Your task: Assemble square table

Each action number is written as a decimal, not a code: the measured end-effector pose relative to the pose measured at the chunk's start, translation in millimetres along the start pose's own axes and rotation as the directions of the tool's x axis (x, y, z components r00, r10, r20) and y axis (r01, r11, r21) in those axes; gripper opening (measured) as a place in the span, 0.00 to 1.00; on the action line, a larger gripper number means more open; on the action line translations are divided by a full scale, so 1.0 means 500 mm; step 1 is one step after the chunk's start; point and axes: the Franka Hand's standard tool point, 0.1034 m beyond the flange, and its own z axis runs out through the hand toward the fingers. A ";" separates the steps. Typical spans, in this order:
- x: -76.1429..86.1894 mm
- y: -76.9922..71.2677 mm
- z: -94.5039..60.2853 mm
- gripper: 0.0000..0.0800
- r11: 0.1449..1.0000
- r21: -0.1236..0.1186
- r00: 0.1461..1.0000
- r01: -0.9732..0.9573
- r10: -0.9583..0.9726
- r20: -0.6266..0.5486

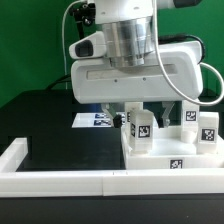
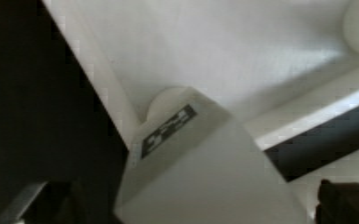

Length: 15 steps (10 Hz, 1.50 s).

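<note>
Tabletop slab (image 1: 165,150), white and square with tags on its edges, lies on the black desk (image 1: 50,125) at the exterior view's right, against the long white rail (image 1: 60,180). Tagged white legs (image 1: 205,125) stand on it. The tool (image 1: 135,112) hangs low over the slab beside one leg (image 1: 142,125); the wrist view shows a tagged leg (image 2: 185,150) close up, but the tool does not grip it. The marker board (image 1: 95,120) lies behind.
</note>
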 end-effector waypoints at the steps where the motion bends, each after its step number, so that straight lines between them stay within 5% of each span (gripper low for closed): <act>1: 0.002 -0.006 0.000 0.81 0.997 -0.016 0.997 0.077 -0.077 -0.017; 7: 0.003 -0.004 0.009 0.78 0.945 -0.047 0.942 0.324 -0.327 -0.072; 8: 0.003 -0.004 0.009 0.56 0.945 -0.047 0.942 0.324 -0.327 -0.072; 9: 0.003 -0.003 0.010 0.56 0.945 -0.047 0.942 0.324 -0.327 -0.072; 10: 0.004 -0.001 0.010 0.36 0.945 -0.047 0.943 0.322 -0.325 -0.072; 15: 0.005 0.002 0.010 0.36 0.985 -0.033 0.983 0.167 -0.169 -0.078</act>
